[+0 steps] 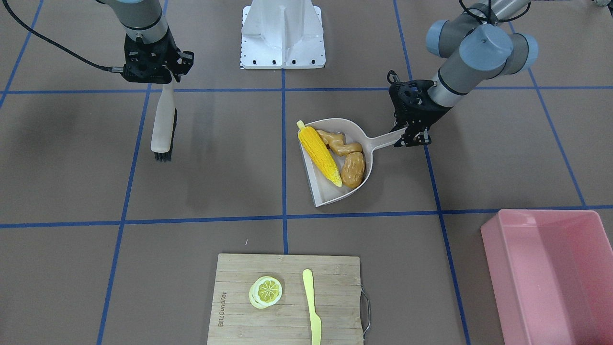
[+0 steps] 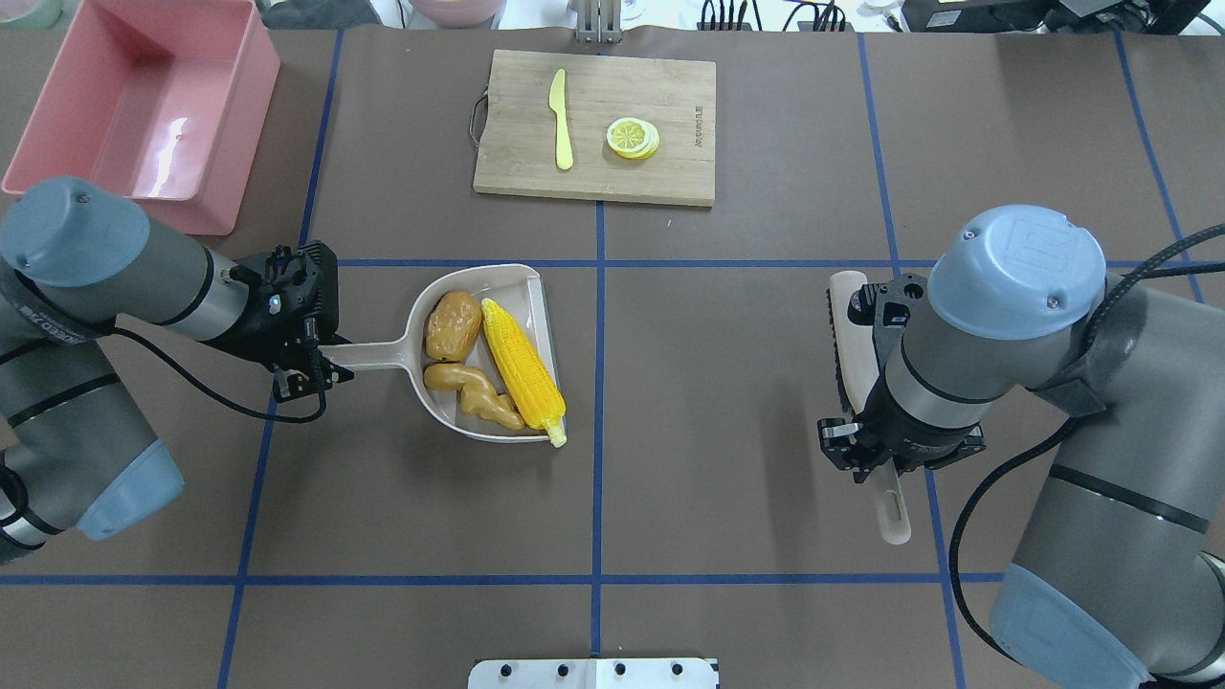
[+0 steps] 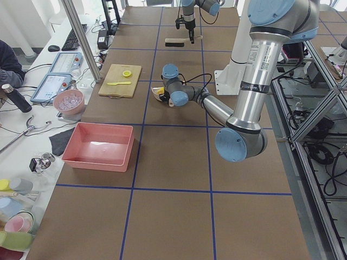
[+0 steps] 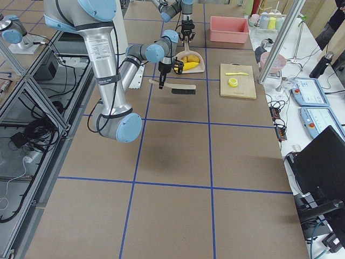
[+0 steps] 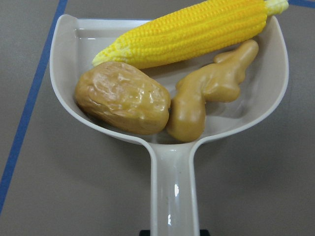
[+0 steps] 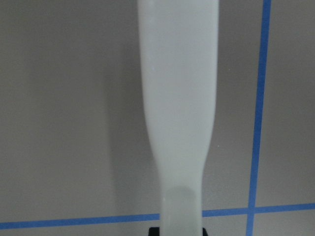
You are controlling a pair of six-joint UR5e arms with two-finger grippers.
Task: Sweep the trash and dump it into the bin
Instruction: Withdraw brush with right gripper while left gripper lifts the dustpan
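1. The left gripper (image 2: 311,368) was clamped tight on the end of the dustpan (image 2: 498,272) handle, with the pan's open lip facing the middle of the table.
2. All the trash was in the pan. The corn cob (image 2: 522,368) lay right along the open lip, one tip poking just past the edge. The ginger root (image 2: 474,392) and potato lump (image 2: 453,325) sat behind it by the back wall, touching each other.
3. The pink bin (image 2: 251,124) was at the far-left corner, well apart from the pan, with bare table between. The left arm was near the bin's near wall.
4. The right gripper (image 2: 876,450) was closed on the brush (image 2: 847,325) handle way off on the right, with plenty of open table between it and the pan.
5. The cutting board (image 2: 670,163) sat by the far edge, apart from the pan.
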